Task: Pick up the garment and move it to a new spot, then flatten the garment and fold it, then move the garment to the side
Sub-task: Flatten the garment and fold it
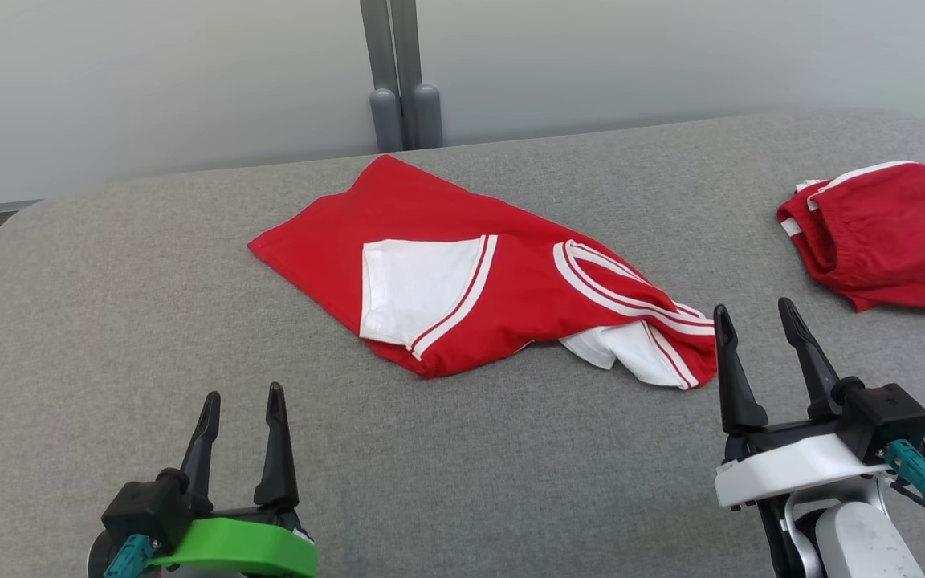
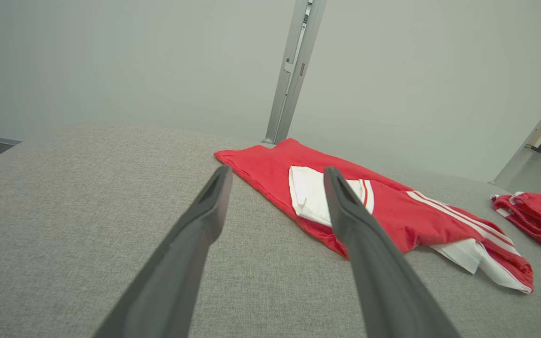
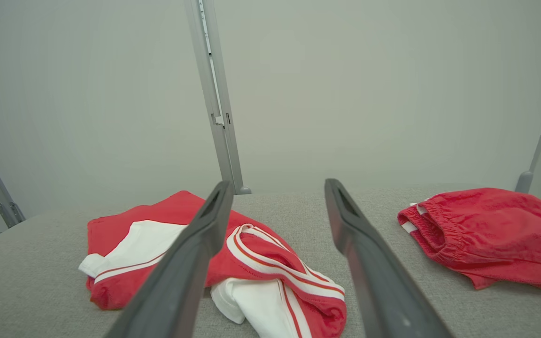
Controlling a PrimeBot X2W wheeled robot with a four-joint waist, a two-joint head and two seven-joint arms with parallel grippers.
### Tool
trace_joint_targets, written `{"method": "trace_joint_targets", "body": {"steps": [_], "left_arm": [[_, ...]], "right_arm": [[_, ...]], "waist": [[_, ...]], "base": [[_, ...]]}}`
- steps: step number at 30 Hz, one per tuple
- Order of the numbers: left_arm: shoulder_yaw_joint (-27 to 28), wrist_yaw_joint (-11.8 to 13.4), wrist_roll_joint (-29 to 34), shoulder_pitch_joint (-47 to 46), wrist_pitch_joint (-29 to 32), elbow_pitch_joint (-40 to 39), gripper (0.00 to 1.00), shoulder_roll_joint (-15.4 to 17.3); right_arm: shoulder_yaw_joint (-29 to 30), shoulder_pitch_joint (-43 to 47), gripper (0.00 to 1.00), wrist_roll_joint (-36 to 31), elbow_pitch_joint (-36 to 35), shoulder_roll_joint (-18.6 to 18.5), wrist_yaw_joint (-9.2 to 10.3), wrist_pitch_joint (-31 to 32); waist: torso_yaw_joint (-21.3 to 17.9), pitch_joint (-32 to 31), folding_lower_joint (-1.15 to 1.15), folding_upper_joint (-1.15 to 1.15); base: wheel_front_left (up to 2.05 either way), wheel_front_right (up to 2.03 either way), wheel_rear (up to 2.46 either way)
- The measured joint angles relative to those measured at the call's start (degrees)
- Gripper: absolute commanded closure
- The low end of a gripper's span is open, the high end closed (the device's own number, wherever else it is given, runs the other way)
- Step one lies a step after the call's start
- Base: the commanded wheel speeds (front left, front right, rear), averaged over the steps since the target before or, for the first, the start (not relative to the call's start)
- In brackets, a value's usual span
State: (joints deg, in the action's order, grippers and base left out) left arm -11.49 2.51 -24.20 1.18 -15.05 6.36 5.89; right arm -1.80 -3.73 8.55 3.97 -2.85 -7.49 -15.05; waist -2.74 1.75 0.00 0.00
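The garment (image 1: 470, 273) is a red T-shirt with white sleeves and white-striped trim, lying loosely folded in the middle of the grey padded table (image 1: 109, 321). The shirt also appears in the left wrist view (image 2: 392, 211) and the right wrist view (image 3: 270, 263). My left gripper (image 1: 239, 401) hovers open near the front left, well short of the shirt, with nothing between its fingers (image 2: 204, 211). Just right of the shirt's collar end, my right gripper (image 1: 754, 315) stands open and empty, its fingers (image 3: 195, 244) apart.
A second red garment with an elastic waistband and white trim (image 1: 888, 233) lies at the table's right edge, also seen in the right wrist view (image 3: 491, 230). A grey post (image 1: 402, 80) stands against the pale wall behind the table.
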Motion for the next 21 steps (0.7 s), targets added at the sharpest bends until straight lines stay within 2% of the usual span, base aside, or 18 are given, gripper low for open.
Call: {"method": "trace_joint_targets", "body": {"steps": [21], "left_arm": [[1.94,-2.47,3.1,1.09,0.0,1.47,0.0,-2.37]], "right_arm": [[-0.31,0.83,0.0,-0.21,1.03,0.0,0.0,0.0]], "waist": [[0.55,-0.88,0.0,0.0]], "base": [[0.0,0.0,0.0]]}}
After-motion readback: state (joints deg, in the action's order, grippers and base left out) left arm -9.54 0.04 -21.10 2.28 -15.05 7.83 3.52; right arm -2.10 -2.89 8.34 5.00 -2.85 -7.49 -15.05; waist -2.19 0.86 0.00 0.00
